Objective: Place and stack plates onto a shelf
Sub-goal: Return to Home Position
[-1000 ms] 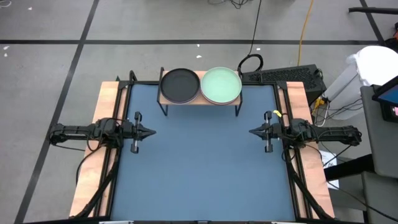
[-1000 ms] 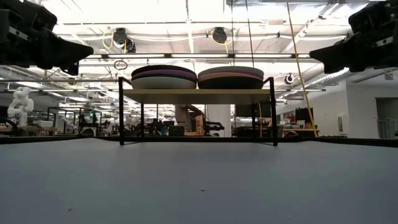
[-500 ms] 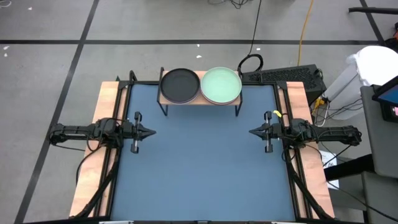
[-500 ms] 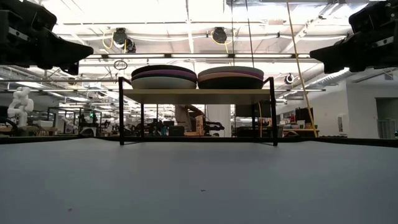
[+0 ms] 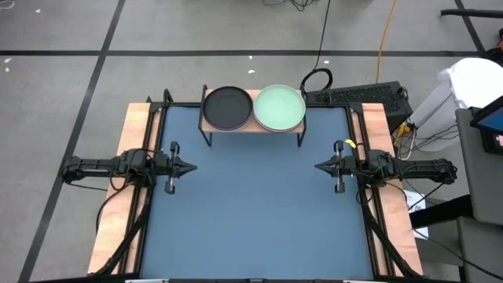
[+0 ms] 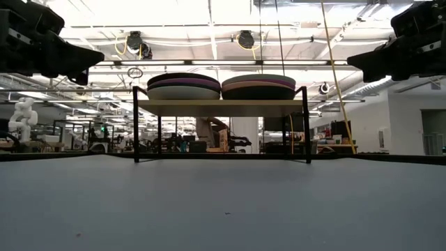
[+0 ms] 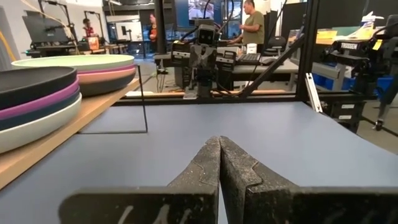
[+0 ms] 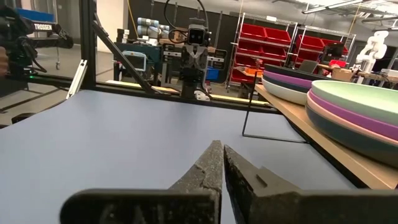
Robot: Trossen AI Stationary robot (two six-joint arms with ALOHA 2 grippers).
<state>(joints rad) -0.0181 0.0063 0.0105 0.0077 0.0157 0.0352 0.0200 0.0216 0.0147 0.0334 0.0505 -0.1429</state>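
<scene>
Left gripper [image 5: 194, 167], right gripper [image 5: 317, 166] — closed, facing

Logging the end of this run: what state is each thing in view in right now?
left tool: shut, empty, at the left edge of the table.
right tool: shut, empty, at the table's right edge.
shelf: upright, carrying two stacks.
charcoal-topped stack: four plates, level, on the shelf's left half.
mint-topped stack: four plates, level, on the shelf's right half.
</scene>
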